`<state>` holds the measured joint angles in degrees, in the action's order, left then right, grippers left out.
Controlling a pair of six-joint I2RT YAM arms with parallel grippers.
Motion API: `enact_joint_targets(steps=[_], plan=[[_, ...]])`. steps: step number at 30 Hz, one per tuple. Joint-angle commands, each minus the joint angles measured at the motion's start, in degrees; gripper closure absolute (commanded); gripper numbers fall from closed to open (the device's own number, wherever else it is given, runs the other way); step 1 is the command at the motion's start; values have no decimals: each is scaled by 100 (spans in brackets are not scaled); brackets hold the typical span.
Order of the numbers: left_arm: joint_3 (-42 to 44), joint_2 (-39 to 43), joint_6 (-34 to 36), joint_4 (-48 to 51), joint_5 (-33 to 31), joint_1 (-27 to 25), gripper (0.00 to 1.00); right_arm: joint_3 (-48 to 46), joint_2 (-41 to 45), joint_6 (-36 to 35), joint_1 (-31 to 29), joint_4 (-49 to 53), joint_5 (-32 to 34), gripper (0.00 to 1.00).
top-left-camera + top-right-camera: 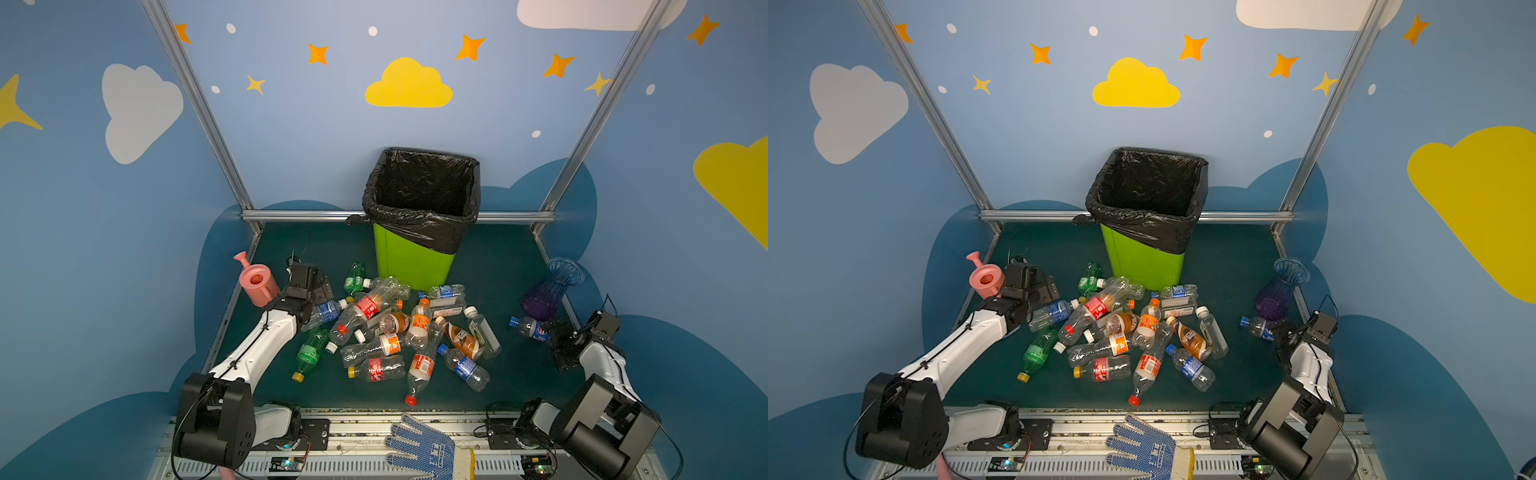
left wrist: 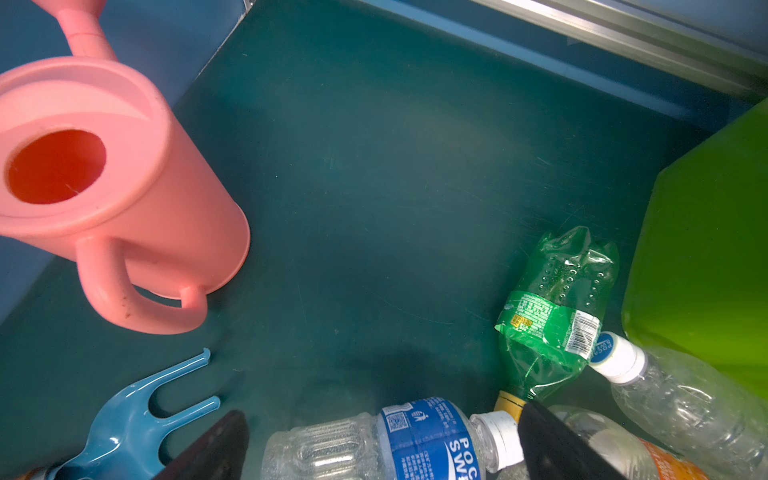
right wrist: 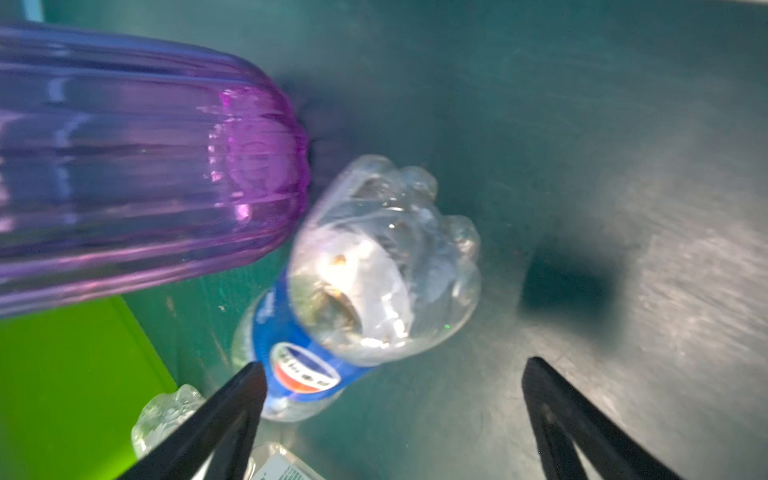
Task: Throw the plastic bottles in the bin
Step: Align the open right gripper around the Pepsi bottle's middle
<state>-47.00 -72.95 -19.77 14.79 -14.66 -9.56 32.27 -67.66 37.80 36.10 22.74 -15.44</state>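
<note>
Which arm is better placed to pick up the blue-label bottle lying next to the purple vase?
Right. The right gripper stands open at that bottle beside the vase; the left gripper is at the left edge of the bottle pile.

— Where is the left arm (image 1: 266, 345)?
— It reaches up from the lower left in both top views, the left gripper (image 1: 323, 289) spread wide.
— And the right arm (image 1: 604, 361)?
— Folded at the lower right, the right gripper (image 3: 395, 365) angled down, jaws wide apart.
</note>
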Motion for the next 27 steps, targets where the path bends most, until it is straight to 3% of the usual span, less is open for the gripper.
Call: enact_joint_targets(steps=[1, 15, 22, 27], plan=[[51, 71, 0, -33, -37, -19, 0, 99, -161, 88, 29, -221, -112, 5], [86, 109, -22, -35, -34, -19, 0, 300, -1254, -20, 20, -213, -169, 8], [127, 159, -30, -45, -69, -19, 0, 336, -1073, -404, 43, 30, 134, 10], [103, 143, -33, -4, -72, -19, 0, 283, -719, -597, 161, 319, -11, 19]])
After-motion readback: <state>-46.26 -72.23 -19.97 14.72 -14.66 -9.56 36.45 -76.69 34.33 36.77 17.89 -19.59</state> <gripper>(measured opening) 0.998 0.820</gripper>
